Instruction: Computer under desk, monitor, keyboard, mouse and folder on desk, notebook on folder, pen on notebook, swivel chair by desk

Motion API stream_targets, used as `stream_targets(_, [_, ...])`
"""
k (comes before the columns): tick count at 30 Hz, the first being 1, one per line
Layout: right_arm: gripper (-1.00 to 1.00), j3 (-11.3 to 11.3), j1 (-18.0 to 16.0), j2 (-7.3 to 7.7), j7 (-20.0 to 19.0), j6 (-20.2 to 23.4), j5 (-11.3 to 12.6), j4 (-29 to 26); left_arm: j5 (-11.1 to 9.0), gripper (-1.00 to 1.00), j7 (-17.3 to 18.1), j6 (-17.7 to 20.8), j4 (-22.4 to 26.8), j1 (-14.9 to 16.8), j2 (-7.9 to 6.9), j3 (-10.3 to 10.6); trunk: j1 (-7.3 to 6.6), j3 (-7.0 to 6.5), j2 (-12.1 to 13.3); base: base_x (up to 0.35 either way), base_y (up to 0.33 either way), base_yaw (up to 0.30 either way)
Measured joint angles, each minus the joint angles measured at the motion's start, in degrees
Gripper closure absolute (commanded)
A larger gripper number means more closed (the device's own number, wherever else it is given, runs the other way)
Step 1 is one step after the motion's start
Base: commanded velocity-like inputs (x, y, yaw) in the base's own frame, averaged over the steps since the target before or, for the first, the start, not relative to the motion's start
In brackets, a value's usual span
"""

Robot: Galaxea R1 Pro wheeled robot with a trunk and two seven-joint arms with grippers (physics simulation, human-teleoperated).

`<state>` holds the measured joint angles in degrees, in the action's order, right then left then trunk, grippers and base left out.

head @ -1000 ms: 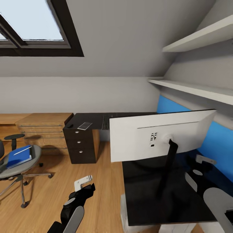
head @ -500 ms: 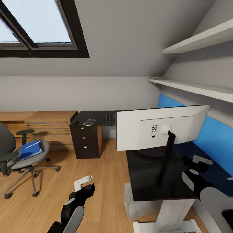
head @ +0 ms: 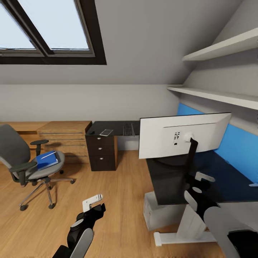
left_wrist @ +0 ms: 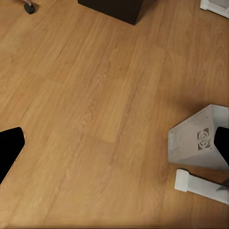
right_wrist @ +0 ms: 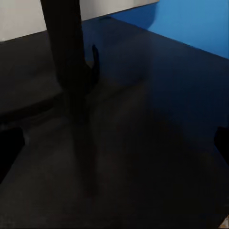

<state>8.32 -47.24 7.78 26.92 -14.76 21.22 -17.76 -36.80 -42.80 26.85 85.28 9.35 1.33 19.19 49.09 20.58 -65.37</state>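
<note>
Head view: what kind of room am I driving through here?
Likely an attic bedroom used as a home office: a skylight in a sloped ceiling, a black desk carrying a monitor, and a swivel chair on wood flooring.

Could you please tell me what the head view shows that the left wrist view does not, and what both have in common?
Head view alone: the swivel chair with the blue folder on its seat, the monitor standing on the desk, and the keyboard on the desk's far wing. Left wrist view alone: a vent grille on the case's side. Both share the wood floor and the white computer standing on it beside the desk's white foot.
</note>
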Motion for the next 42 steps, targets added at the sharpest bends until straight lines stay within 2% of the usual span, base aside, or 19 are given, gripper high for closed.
stream_targets(3, [-1.00, 0.00, 0.00, -0.81, 0.01, -0.02, 0.03, 0.04, 0.00, -1.00, 0.00, 0.00, 0.00, 0.00, 0.04, 0.03, 0.00, 0.00, 0.00, -0.269, 0.223, 0.000])
stream_targets(10, [-1.00, 0.09, 0.05, -3.80, 0.01, -0.11, -0.30, 0.05, 0.00, -1.00, 0.00, -0.08, -0.05, -0.02, 0.11, 0.99, -0.02, 0.00, 0.00, -0.121, 0.195, 0.000])
stream_targets(12, [-1.00, 0.23, 0.08, -5.24, 0.00, -0.13, -0.41, -0.04, 0.00, -1.00, 0.00, -0.08, -0.08, -0.02, 0.10, 1.25, -0.03, 0.00, 0.00, -0.015, 0.250, 0.000])
stream_targets(13, [-1.00, 0.43, 0.11, -7.54, -0.12, -0.30, -0.70, -0.11, 0.00, -1.00, -0.01, -0.08, -0.09, 0.00, 0.14, 1.43, -0.03, 0.00, -0.01, -0.005, 0.285, 0.000])
stream_targets(15, [-1.00, 0.42, 0.10, -8.37, -0.16, -0.60, -1.08, -0.10, 0.00, -1.00, -0.01, -0.08, -0.09, 0.00, 0.14, 1.45, -0.03, 0.00, -0.01, 0.010, 0.291, 0.000])
stream_targets(22, [-1.00, 0.46, 0.18, -10.09, -0.07, -1.35, -5.09, -0.04, 0.00, -1.00, -0.05, -0.09, -0.09, 0.00, 0.18, 1.60, -0.06, 0.00, -0.01, 0.175, 0.243, 0.000])
stream_targets(23, [-1.00, 0.58, 0.28, -11.41, -0.08, -1.58, -8.29, -0.05, -0.02, -1.00, -0.09, -0.11, -0.18, 0.00, 0.17, 3.27, -0.06, 0.00, -0.01, 0.240, 0.260, 0.000])
stream_targets(27, [-1.00, 0.46, 0.38, -11.83, 0.07, -3.44, -11.83, -0.05, 0.07, -1.00, -0.09, -0.09, -0.18, -0.01, 0.10, 3.34, -0.05, 0.00, -0.01, 0.190, 0.219, 0.000])
stream_targets(29, [-1.00, 0.40, 0.42, -11.84, 0.38, -3.88, -12.09, -0.04, 0.03, -1.00, -0.12, -0.09, -0.20, -0.02, 0.09, 3.34, -0.04, 0.00, -0.01, 0.076, 0.088, 0.000])
stream_targets(33, [-1.00, 0.42, 0.59, -11.84, 2.28, -6.68, -12.45, -0.06, -0.02, -1.00, -0.16, -0.10, -0.26, -0.01, 0.08, 3.35, -0.03, 0.00, -0.01, 0.017, 0.019, 0.000])
stream_targets(38, [-1.00, 0.53, 1.05, -12.34, 5.81, -7.62, -13.59, -0.11, -0.07, -1.00, -0.17, -0.10, -0.27, 0.00, 0.13, 3.40, -0.03, 0.00, -0.01, 0.005, 0.005, 0.000])
stream_targets(41, [-1.00, 0.55, 1.17, -13.63, 10.80, -7.84, -15.94, -0.08, -0.08, -1.00, -0.17, -0.10, -0.27, 0.00, 0.15, 3.42, -0.03, 0.00, -0.01, 0.001, 0.001, 0.000])
stream_targets(42, [-1.00, 0.61, 1.20, -14.40, 13.85, -7.94, -17.66, -0.06, -0.09, -1.00, -0.20, -0.10, -0.28, 0.00, 0.16, 3.42, -0.03, 0.00, -0.01, 0.000, 0.000, 0.000])
